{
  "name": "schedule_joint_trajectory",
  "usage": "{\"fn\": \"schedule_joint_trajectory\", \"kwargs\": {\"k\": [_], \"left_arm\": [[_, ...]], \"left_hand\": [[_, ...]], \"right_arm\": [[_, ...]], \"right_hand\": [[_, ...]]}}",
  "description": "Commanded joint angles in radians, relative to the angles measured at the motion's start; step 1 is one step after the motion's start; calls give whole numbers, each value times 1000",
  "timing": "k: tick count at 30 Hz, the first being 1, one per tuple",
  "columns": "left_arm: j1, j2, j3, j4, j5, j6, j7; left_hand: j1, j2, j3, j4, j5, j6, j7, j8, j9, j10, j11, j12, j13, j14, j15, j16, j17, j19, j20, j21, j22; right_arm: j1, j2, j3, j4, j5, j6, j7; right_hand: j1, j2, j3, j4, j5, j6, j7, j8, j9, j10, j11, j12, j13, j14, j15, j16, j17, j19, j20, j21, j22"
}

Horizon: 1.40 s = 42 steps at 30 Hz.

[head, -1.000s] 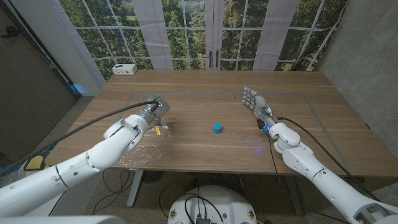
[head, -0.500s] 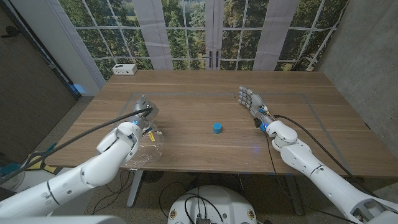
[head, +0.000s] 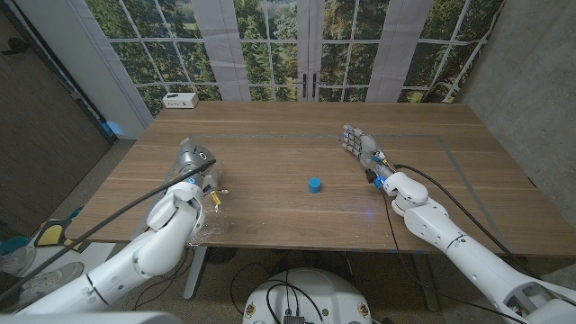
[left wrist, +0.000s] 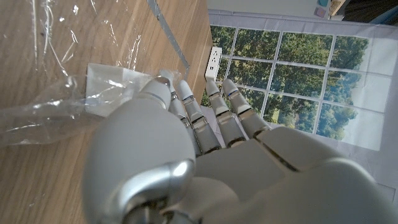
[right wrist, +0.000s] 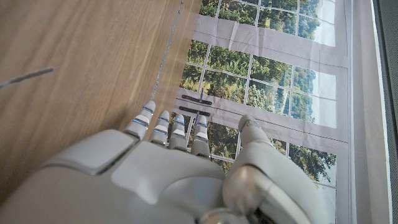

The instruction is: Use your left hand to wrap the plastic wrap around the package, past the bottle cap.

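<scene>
My left hand (head: 191, 165) is raised over the table's left part, its fingers reaching toward the far side. In the left wrist view my left hand (left wrist: 205, 143) has its thumb on a bunched strand of clear plastic wrap (left wrist: 43, 118) at the edge of the white package (left wrist: 109, 81), and seems to pinch it. The wrap (head: 209, 220) lies crumpled near the front edge, with the package (head: 216, 191) beside my hand. The blue bottle cap (head: 314, 184) stands well to the right of the package. My right hand (head: 362, 146) stands to the right of the cap, fingers apart, holding nothing.
The wooden table (head: 297, 126) has a faint taped rectangle on it. A small white box (head: 180, 100) sits at the far left corner. The wrap lies close to the front edge. Windows stand behind the table.
My left hand has drawn to the left, away from the cap, and the package and wrap have shifted left with it. My right hand has edged slightly left.
</scene>
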Motion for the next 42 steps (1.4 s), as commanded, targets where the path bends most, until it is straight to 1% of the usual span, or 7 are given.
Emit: {"fn": "schedule_joint_trajectory", "kwargs": {"k": [1,7,20,31,34,37,42], "left_arm": [[-19,-79,-33,15,-19,-43,-128],[-30,-87,-35,20,-58,-48,-156],[-49,-99,-45,22,-188,-29,-201],[-31,-76,-49,-4,-242,8,-167],[-9,-59,-64,-42,-236,21,-155],[13,-56,-72,-67,-211,30,-151],[58,-63,-94,-115,-196,35,-164]], "left_hand": [[-164,-54,-71,63,-8,-33,-13,-42,-35,-19,18,-15,4,-11,-125,-22,4,-28,34,-4,2],[-298,-58,-115,126,-4,-87,15,-93,-55,-42,59,-40,-9,-33,-99,-32,2,-68,55,-21,0],[-416,-17,-137,192,1,-129,25,-140,-64,-32,108,-54,-34,8,-61,-23,-6,-37,70,-11,0],[-429,9,-120,187,8,-259,32,-206,-70,-50,118,-83,-64,21,-43,-35,-18,6,68,2,-3],[-428,13,-113,182,7,-246,21,-200,-71,-40,110,-83,-70,21,-45,-38,-20,9,69,3,-4],[-401,-8,-98,144,4,-148,17,-169,-72,-11,99,-81,-86,30,-54,-45,-25,8,71,-1,-6],[-374,-25,-88,112,5,-120,10,-164,-72,14,86,-73,-90,32,-68,-49,-27,-4,73,-9,-7]], "right_arm": [[8,12,4,16,7,1,-7],[11,16,2,22,0,2,-14],[14,15,4,29,-3,8,-12],[8,9,9,21,1,14,-7],[3,11,9,20,4,13,-11],[2,13,9,24,8,17,-2],[-3,12,9,17,7,20,-5]], "right_hand": [[-8,0,1,7,4,5,-8,-2,2,4,-7,0,6,8,-1,4,3,7,-2,8,2],[-16,2,-1,14,3,6,-8,-2,2,4,-5,0,6,10,-2,6,5,8,-2,8,2],[-28,1,-6,24,2,5,-8,-3,3,5,-7,0,7,12,-1,8,8,9,-1,8,2],[-30,0,-7,26,2,4,-8,-3,3,4,-8,-1,7,12,-2,8,8,10,0,9,2],[-31,0,-7,27,2,3,-8,-3,3,4,-3,0,7,13,-2,8,8,11,0,9,2],[-31,0,-6,27,2,2,-8,-4,3,4,-6,-1,7,13,-2,8,8,11,0,9,2],[-30,0,-6,27,3,3,-8,-3,3,4,-9,-1,7,13,-1,7,7,11,1,9,2]]}}
